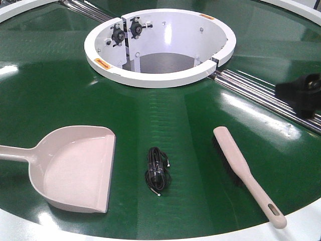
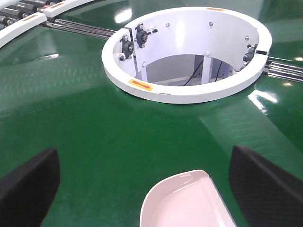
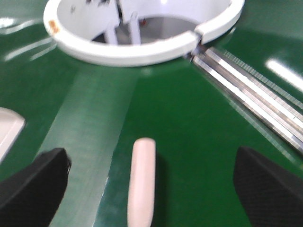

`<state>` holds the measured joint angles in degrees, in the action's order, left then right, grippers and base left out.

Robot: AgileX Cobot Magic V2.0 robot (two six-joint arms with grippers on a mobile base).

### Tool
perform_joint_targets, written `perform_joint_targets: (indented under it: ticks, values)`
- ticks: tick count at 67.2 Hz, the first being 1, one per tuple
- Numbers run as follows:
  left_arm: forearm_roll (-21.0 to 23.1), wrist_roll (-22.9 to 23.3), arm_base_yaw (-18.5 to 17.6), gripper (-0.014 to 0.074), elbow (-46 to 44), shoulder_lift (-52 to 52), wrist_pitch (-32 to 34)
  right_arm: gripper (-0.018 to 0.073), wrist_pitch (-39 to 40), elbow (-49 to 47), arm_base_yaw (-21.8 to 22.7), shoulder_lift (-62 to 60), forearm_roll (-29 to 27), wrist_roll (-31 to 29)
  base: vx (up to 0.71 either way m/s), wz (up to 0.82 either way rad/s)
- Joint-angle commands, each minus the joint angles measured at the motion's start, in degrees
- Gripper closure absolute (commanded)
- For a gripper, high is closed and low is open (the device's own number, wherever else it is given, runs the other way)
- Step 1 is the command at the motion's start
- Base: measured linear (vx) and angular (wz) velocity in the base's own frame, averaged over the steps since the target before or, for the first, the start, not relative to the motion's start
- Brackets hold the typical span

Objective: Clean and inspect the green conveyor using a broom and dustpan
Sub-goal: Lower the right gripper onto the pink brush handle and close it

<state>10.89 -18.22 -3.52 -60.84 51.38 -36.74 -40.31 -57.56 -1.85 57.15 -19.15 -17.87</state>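
Note:
The green conveyor (image 1: 60, 90) fills the front view. On it the beige-pink dustpan (image 1: 75, 168) lies at the left, its handle running off the left edge. The slim broom (image 1: 246, 170) lies at the right, bristles down, handle toward the near rim. My left gripper (image 2: 144, 156) hangs open above the belt, with the dustpan's back wall (image 2: 187, 201) below and between its fingers (image 2: 28, 184). My right gripper (image 3: 151, 158) is open too, hovering over the broom's far end (image 3: 142, 184) without touching it. In the front view it shows as a dark blur (image 1: 301, 93) at the right edge.
A bundled black cable (image 1: 158, 168) lies on the belt between dustpan and broom. The white central ring (image 1: 160, 75) surrounds an opening with bearings inside. Metal rollers (image 1: 266, 93) run from the ring to the right. The white outer rim (image 1: 301, 226) borders the near edge.

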Motion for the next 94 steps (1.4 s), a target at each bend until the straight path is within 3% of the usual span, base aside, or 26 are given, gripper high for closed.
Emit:
perform_joint_targets:
  ticks: [1, 6, 14, 22, 33, 55, 70, 94]
  values:
    - [1.0, 0.1, -0.5, -0.0097, -1.6, -0.3, 3.8, -0.0111, -1.7, -2.0, 0.2, 1.4, -4.1, -3.9, 0.00, 0.00]
    - [1.0, 0.1, -0.5, -0.0084, -1.6, -0.2, 3.8, -0.0092, -5.0, -2.0, -1.2, 4.2, -4.7, -6.5, 0.00, 0.00]
    - [1.0, 0.1, -0.5, -0.0073, -1.6, -0.1, 3.8, -0.0045, -5.6, -2.0, -7.8, 9.7, -0.5, -5.6, 0.00, 0.00]
    - [1.0, 0.1, -0.5, -0.0069, -1.6, -0.1, 3.8, -0.0009, -4.3, -2.8, -12.5, 15.8, 8.5, 3.6, 0.00, 0.00]
    - [1.0, 0.1, -0.5, -0.0063, -1.6, -0.1, 2.5, -0.0008, -7.8, -8.4, -13.4, 25.0, 16.4, 12.1, 0.00, 0.00]
    - [1.0, 0.1, -0.5, -0.0051, -1.6, -0.1, 1.7, -0.0008, -23.4, -27.0, -13.3, 42.6, 16.1, 13.4, 0.00, 0.00]
    - [1.0, 0.4, -0.5, -0.0043, -1.6, -0.1, -0.6, -0.0008, -30.4, -33.4, -13.1, 50.1, 16.2, 14.9, 0.00, 0.00]
    - [1.0, 0.5, -0.5, -0.0027, -1.6, -0.1, -2.2, -0.0006, -30.1, -33.5, -10.4, 53.6, 15.4, 14.3, 0.00, 0.00]
